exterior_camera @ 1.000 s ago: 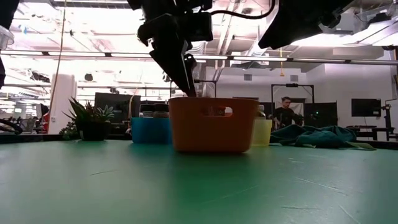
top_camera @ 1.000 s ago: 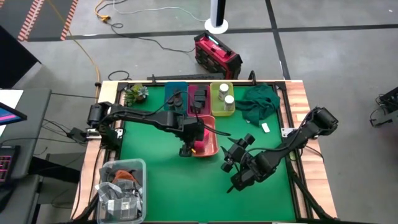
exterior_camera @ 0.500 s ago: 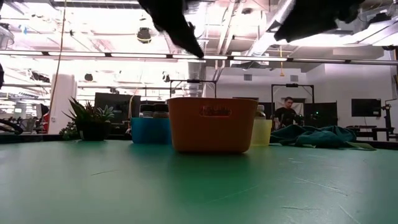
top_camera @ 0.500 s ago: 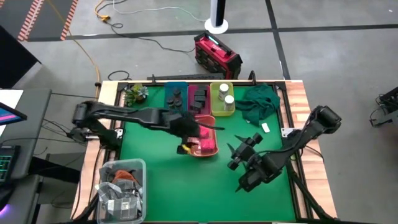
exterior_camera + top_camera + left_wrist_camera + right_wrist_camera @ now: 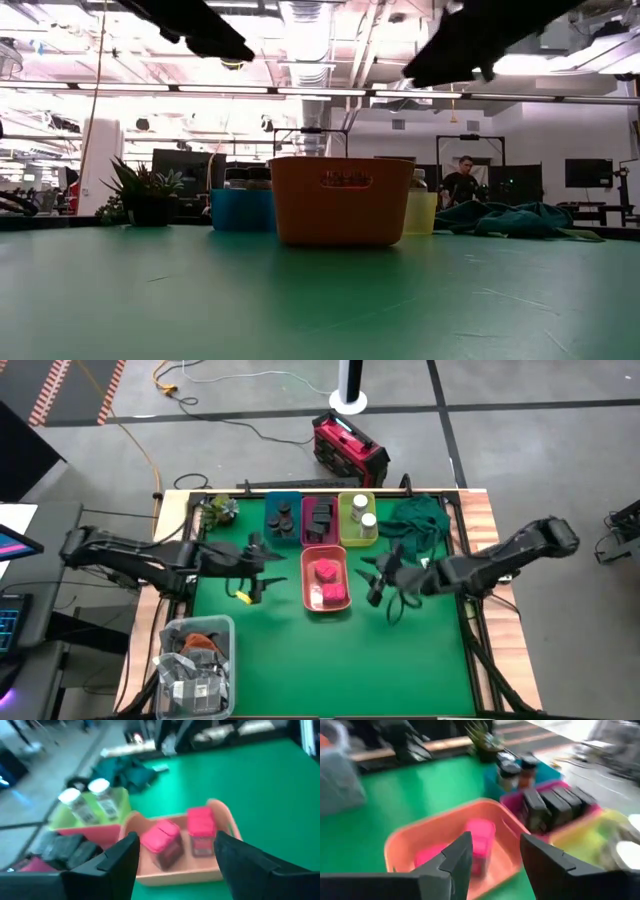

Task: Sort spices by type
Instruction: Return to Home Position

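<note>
High view, left gripper: the left gripper (image 5: 262, 568) hangs over the green table (image 5: 280, 650) beside the salmon bin (image 5: 305, 580), on its own arm's side. Its fingers are spread and it carries nothing.
High view, right gripper: the right gripper (image 5: 372, 580) hangs on the bin's other side, near the dark green cloth (image 5: 415, 520). It is likewise spread and empty.
High view, spices: two magenta blocks (image 5: 326, 570) lie in the salmon bin. The dark round jars (image 5: 283, 518) sit in the blue bin (image 5: 283, 500), the dark boxy packs (image 5: 321, 522) in the pink bin (image 5: 318, 503), and the white-capped bottles (image 5: 361, 510) in the yellow bin (image 5: 350, 536). These three bins stand in a row along the far edge.
Low view: the salmon bin stands in front, with the blue and yellow bins showing behind it on either side. A plant (image 5: 145, 195) stands beside the blue bin. Both arms are dark shapes at the top, well above the table. A person (image 5: 462, 180) stands far back in the room.
Left wrist view: the fingers (image 5: 117, 860) are wide apart. Beyond them both magenta blocks sit side by side in the salmon bin, and the bottles stand in the yellow bin behind.
Right wrist view: the fingers (image 5: 545, 857) are apart. Beyond them are the salmon bin with its blocks and the packs in a row in the pink bin.
</note>
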Robot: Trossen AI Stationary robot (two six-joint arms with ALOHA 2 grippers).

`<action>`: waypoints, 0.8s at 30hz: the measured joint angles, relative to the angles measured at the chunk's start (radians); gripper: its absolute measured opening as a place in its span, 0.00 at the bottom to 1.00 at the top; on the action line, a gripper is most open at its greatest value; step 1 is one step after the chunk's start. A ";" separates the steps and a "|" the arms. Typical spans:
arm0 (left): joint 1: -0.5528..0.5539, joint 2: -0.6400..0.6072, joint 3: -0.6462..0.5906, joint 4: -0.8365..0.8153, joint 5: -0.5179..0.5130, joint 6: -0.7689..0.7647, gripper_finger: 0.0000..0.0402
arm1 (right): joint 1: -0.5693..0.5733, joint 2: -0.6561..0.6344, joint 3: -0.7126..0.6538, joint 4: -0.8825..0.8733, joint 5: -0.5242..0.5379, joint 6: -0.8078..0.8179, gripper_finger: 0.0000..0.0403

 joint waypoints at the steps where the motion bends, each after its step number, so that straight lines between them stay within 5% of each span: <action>1: 0.011 -0.032 -0.030 0.033 -0.003 0.005 0.60 | -0.050 -0.017 -0.019 0.053 -0.071 -0.040 0.47; 4: 0.061 -0.116 -0.114 0.133 0.005 0.008 0.58 | -0.173 -0.072 -0.061 0.124 -0.221 -0.103 0.45; 8: 0.173 -0.184 -0.194 0.219 0.081 -0.020 0.54 | -0.271 -0.162 -0.109 0.127 -0.282 -0.135 0.42; 13: 0.229 -0.216 -0.260 0.180 0.183 -0.084 0.49 | -0.291 -0.316 -0.215 0.129 -0.294 -0.149 0.40; 24: 0.211 -0.442 -0.436 0.188 0.152 -0.140 0.43 | -0.291 -0.623 -0.476 0.250 -0.294 -0.137 0.40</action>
